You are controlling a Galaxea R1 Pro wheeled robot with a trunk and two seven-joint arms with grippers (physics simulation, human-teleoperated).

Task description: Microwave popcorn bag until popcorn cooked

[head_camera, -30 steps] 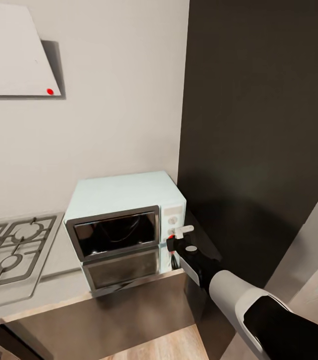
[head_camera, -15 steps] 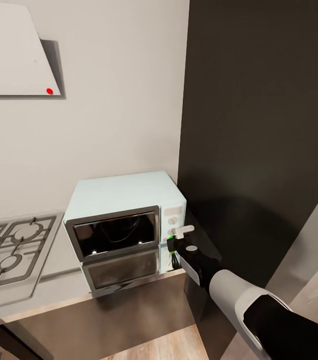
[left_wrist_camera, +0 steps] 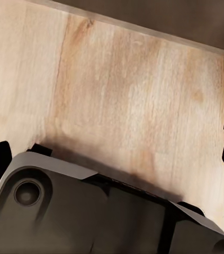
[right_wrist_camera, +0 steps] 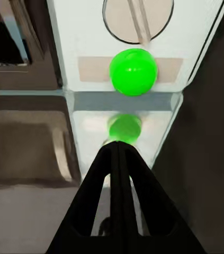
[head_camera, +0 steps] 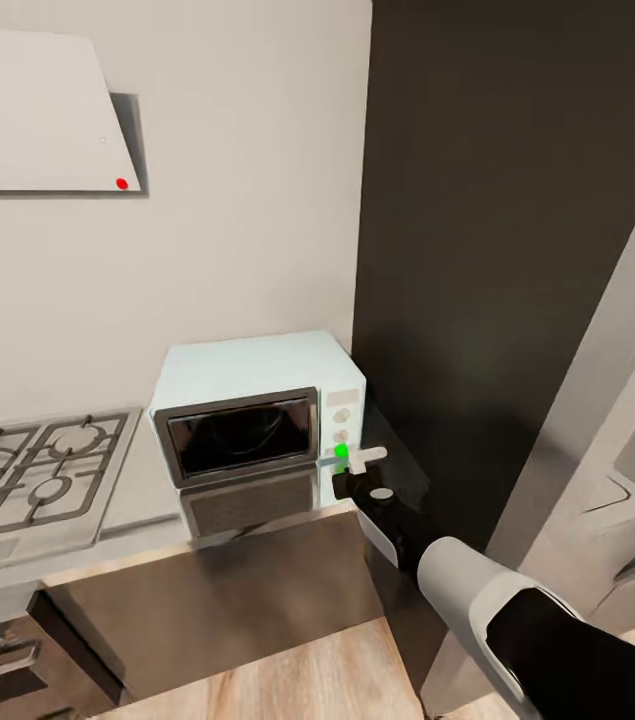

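The pale blue microwave stands on the grey countertop against a dark tall cabinet, its dark glass door closed. On its white control panel the indicator light glows green, just below a knob. My right gripper is shut and empty, its tips just in front of that light, whose reflection shows on the counter. The popcorn bag and popcorn are hidden. My left gripper hangs open over the wood floor.
A steel gas hob lies left of the microwave, with a white hood above it. The dark tall cabinet rises right of the microwave, and a steel fridge stands further right. Light wood floor runs below the counter front.
The indicator light went from red to green. The whole head picture has shifted, so the camera moved; my right gripper has drawn back from the control panel.
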